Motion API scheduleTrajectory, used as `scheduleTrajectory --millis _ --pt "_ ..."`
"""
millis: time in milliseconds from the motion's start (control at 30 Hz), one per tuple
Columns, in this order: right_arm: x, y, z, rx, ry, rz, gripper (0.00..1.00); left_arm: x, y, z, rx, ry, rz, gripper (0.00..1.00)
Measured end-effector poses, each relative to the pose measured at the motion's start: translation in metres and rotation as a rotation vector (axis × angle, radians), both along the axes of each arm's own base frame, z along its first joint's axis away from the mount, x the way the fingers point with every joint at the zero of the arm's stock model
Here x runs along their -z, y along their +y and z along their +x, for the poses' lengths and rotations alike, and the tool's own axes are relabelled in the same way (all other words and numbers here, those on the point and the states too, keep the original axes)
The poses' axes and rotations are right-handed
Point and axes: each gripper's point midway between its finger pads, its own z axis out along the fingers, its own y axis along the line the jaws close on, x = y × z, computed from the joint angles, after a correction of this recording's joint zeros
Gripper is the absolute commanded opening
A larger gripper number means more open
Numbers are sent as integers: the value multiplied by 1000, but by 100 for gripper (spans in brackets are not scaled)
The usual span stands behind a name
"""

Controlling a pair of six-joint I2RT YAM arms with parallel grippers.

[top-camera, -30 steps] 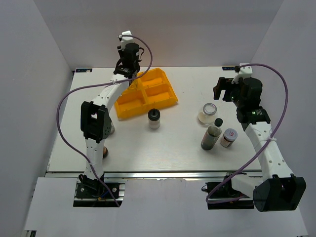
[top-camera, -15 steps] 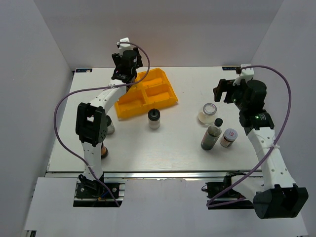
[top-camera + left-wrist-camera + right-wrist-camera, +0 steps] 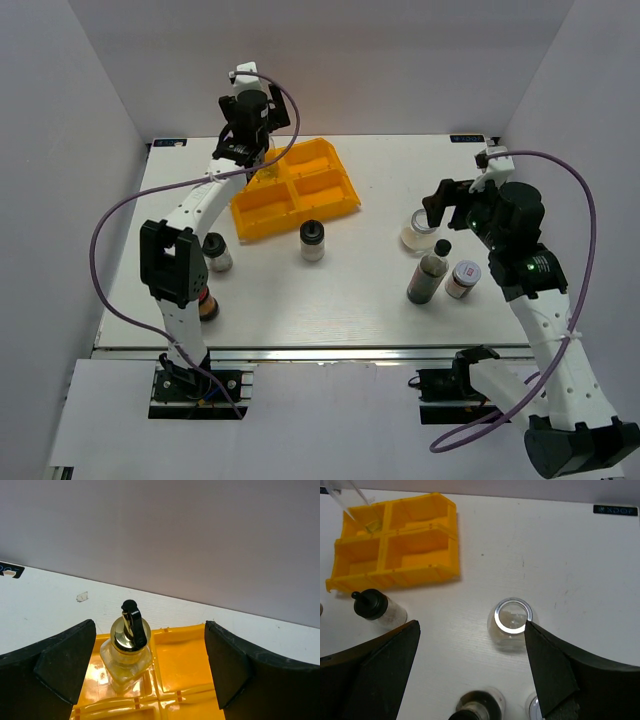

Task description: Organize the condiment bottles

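The clear gold-spouted bottle [image 3: 126,647] stands upright in the far left compartment of the yellow tray [image 3: 300,195]. My left gripper [image 3: 150,672] hovers above it, open, and neither finger touches the glass. My right gripper [image 3: 470,680] is open and empty over a silver-lidded jar [image 3: 512,617], which sits by its right finger. Just nearer stand the tall dark black-capped bottle [image 3: 429,272] and a white-lidded jar [image 3: 463,278]. One black-capped shaker [image 3: 313,240] stands in front of the tray, another [image 3: 216,252] beside the left arm.
A dark jar [image 3: 207,303] sits partly hidden under the left arm's lower link. The tray's other three compartments hold nothing. The table [image 3: 350,300] ends at a back wall close behind the tray.
My left gripper went from partly shut to open, leaving the gold-spouted bottle standing in the tray, and drew up and back. The right arm swung in over the silver-lidded jar.
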Motion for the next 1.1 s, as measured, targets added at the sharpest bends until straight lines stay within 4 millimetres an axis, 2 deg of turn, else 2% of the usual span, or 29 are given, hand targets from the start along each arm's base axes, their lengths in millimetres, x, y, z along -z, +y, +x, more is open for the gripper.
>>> scheduleTrajectory --millis 167,233,367,467,567,667,800,900,933,967,1100 --pt "14 -9 -17 95 70 12 89 -5 -2 -13 33 37 -6 98" --pt "28 -10 -25 114 108 4 89 -15 0 -24 43 40 -14 98" --pt "52 -11 -37 134 178 -23 89 -52 13 -64 47 16 -42 98" --pt "69 -10 -44 143 215 -47 89 -84 27 -104 45 -34 -81 98" --pt "83 -10 -47 152 242 -79 88 -93 42 -146 42 -64 -118 98" --pt "99 -11 -49 172 267 -117 82 -83 54 -180 35 -65 -152 98" --pt "115 -16 -49 207 286 -159 69 -47 65 -208 13 -12 -179 98" --pt "122 -19 -47 231 284 -168 51 -24 70 -219 -11 33 -194 98" --pt "122 -19 -47 234 282 -161 40 -17 72 -222 -20 45 -198 98" --pt "122 -18 -46 235 275 -161 35 -10 74 -226 -29 58 -201 98" --pt "120 -18 -48 231 262 -149 14 -4 82 -237 -61 65 -216 98"
